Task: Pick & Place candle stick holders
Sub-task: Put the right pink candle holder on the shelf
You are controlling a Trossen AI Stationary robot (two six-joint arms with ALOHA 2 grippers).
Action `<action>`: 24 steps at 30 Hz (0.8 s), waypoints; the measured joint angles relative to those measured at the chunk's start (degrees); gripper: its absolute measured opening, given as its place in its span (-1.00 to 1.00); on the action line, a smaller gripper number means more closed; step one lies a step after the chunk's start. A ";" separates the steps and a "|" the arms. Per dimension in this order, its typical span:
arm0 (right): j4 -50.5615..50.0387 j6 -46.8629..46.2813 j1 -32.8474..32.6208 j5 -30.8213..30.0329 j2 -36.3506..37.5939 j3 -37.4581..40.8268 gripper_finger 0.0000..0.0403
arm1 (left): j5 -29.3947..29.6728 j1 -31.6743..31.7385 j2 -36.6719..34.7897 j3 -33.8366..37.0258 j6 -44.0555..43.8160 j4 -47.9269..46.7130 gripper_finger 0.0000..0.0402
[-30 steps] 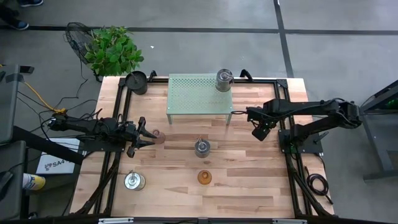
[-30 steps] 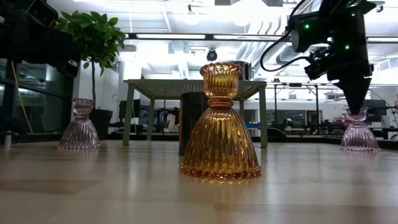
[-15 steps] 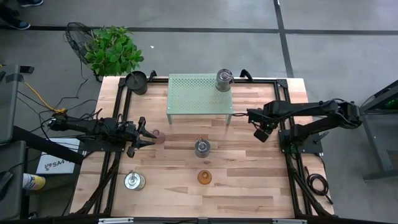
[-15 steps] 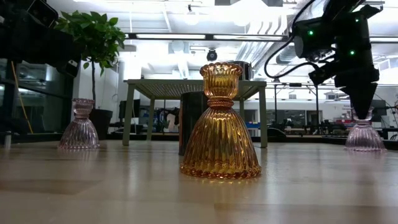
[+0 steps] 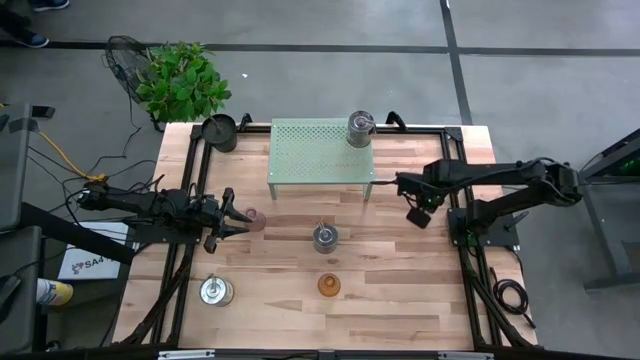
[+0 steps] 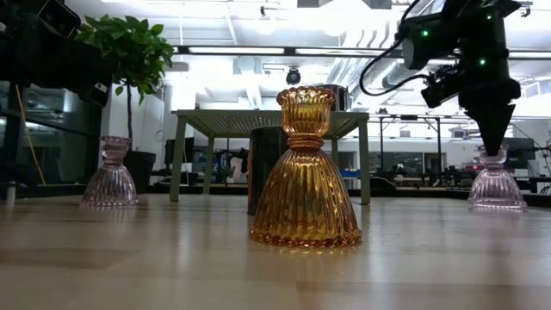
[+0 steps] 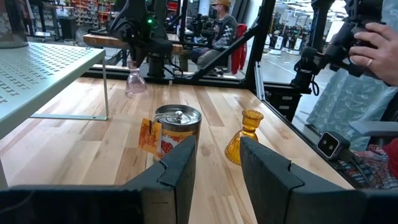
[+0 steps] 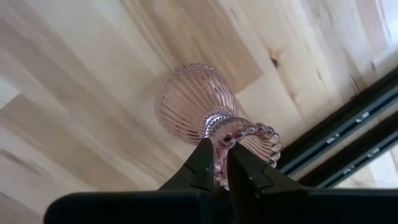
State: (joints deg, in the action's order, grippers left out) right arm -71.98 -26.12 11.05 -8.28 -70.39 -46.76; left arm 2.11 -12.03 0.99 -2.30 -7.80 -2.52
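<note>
My right gripper (image 5: pixel 420 213) is shut on a pale pink glass holder (image 6: pixel 497 182) at the table's right, in front of the green shelf (image 5: pixel 320 150). My left gripper (image 5: pixel 238 220) is open at the table's left, its fingertips well above the second pink holder (image 5: pixel 255 218), which stands on its base (image 6: pixel 109 196). The amber holder (image 5: pixel 329 285) stands near the front. One silvery tin can stands mid-table, one (image 5: pixel 215 290) at the front left, one (image 5: pixel 360 128) on the shelf. My right gripper pinches the beaded rim of the holder's narrow top cup (image 8: pixel 239 138) between its two fingers (image 8: pixel 202 163). The fingers come from above, pointing down. The holder stays upright below them (image 6: pixel 497 185); whether its base touches the table I cannot tell.
A black round pot (image 5: pixel 220 130) stands at the far left corner, a plant (image 5: pixel 182 80) growing in it. Black frame rails (image 5: pixel 470 260) run along the table's sides. People show beyond the table in the left wrist view, one hand (image 7: pixel 379 43) at its right.
My right gripper, shut on the pink holder, has shifted a little toward the table's right edge and back again; the holder has stayed upright. My left arm has kept still.
</note>
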 joint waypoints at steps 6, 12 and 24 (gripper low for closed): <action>-0.73 1.01 -2.55 0.67 0.00 -0.44 -0.92 | 0.00 0.01 0.00 0.01 0.00 0.00 -0.38; -1.07 1.12 -6.15 0.78 0.00 -0.44 -0.92 | 0.00 0.00 -0.01 0.00 -0.02 0.00 -0.38; -3.94 -0.77 -14.51 0.83 0.02 -1.32 -0.92 | 0.00 0.01 -0.01 0.00 -0.01 0.00 -0.38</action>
State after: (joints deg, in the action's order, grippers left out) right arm -75.92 -26.89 -3.45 -7.45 -70.37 -48.07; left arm 2.11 -12.02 0.98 -2.31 -7.80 -2.52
